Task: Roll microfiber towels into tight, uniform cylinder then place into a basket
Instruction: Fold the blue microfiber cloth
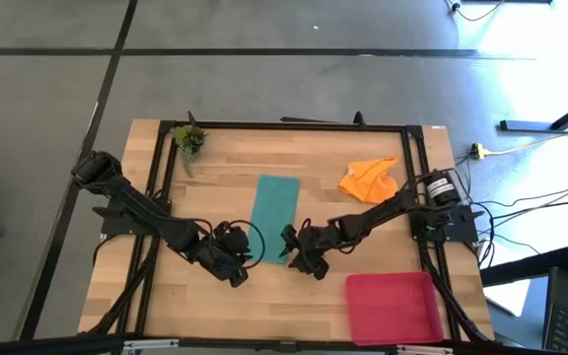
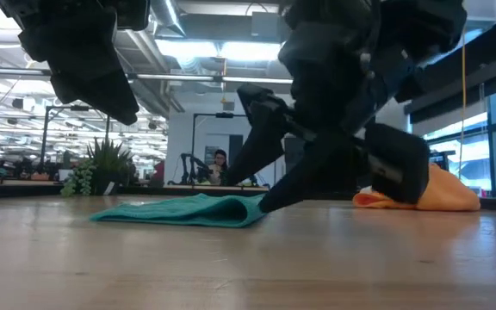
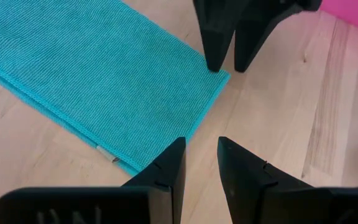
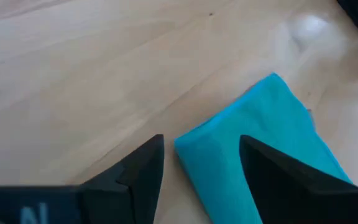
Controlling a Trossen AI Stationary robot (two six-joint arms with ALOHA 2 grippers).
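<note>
The teal towel [image 1: 274,216] lies flat at the centre of the high view as a long folded strip, running from mid-frame down toward the lower middle, on the wooden table [image 1: 383,301]. Its lower end sits between the two hands. The right hand [image 1: 299,254] is at the strip's lower right corner; in the right wrist view its fingers [image 4: 143,167] stand apart with a corner of the teal towel [image 4: 253,143] between them, the cloth there lifted a little off the wood, and I cannot tell whether they press on it. In the low view that end of the towel [image 2: 188,209] shows a small raised fold where the right hand [image 2: 269,202] touches down. The left hand [image 1: 233,258] is just left of the strip's lower end; in the left wrist view its fingers [image 3: 166,171] stand narrowly apart with nothing between them, near the towel's [image 3: 98,74] edge. The orange towel [image 1: 370,178] lies crumpled in the upper right of the high view, well apart from the teal one. The basket [image 1: 393,308], red-pink, sits at the lower right. A plant sprig [image 1: 188,141] lies at the table's upper left corner.
</note>
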